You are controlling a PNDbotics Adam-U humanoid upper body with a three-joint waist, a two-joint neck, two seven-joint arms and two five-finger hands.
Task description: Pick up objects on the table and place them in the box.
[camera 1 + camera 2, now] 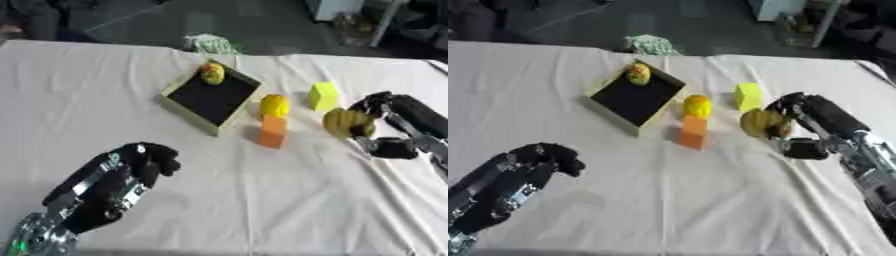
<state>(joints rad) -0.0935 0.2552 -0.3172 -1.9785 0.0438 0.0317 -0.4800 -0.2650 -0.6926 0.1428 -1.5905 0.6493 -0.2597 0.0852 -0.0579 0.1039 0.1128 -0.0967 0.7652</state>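
Observation:
A shallow box (213,96) with pale yellow walls and a black floor stands askew at the table's middle back. A yellow and orange fruit (212,73) lies in its far corner. Right of the box sit a round yellow fruit (274,105), an orange block (272,132) in front of it, and a yellow cube (322,95). My right hand (802,131) comes in from the right, fingers and thumb curled round a dull yellow rounded fruit (761,123) above the table. My left hand (138,164) hovers at the lower left, fingers curled, holding nothing.
A white wrinkled cloth (262,200) covers the table. A green and white bundle (212,44) lies at the far edge behind the box. Dark floor and furniture lie beyond the table.

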